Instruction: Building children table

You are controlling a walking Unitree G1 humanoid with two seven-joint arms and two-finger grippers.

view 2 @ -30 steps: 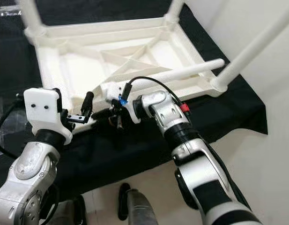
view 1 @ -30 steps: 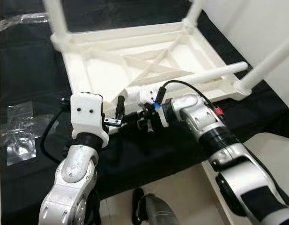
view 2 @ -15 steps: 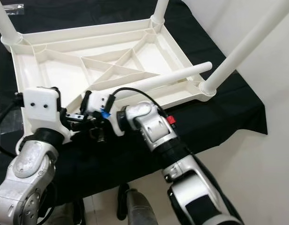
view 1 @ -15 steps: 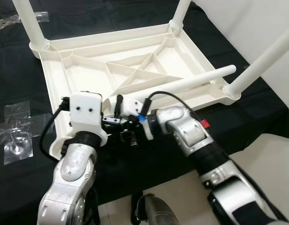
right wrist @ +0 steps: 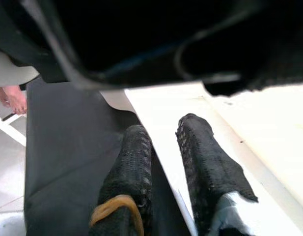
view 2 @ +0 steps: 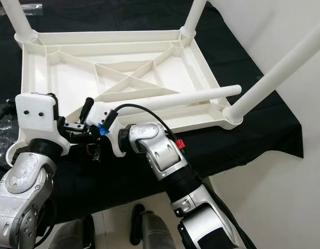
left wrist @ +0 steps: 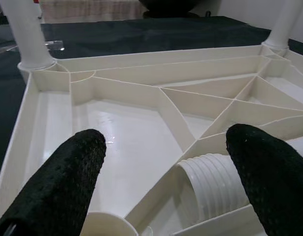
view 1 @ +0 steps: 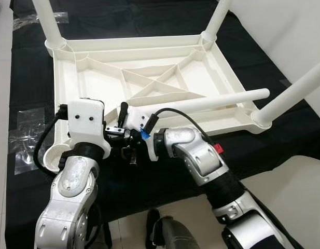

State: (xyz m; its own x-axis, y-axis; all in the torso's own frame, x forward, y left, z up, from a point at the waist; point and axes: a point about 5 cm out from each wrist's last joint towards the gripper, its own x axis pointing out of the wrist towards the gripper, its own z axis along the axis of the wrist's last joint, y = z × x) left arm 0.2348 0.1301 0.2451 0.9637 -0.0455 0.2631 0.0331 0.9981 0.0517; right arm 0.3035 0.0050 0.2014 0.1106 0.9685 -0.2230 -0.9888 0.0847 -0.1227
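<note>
While no readable writing shows on any part, the white children table lies upside down on a black cloth, with 3 legs standing up. At its near-left corner, the left tool is wide open and holds nothing, its fingers on both sides of the ribbed end of a loose leg. Just beside it, the right tool has its fingers slightly apart at the near rim, gripping nothing clearly. The loose white leg lies across the frame to the right.

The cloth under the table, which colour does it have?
The cloth under the upside-down white table is plain black. The left eye view shows it best.
</note>
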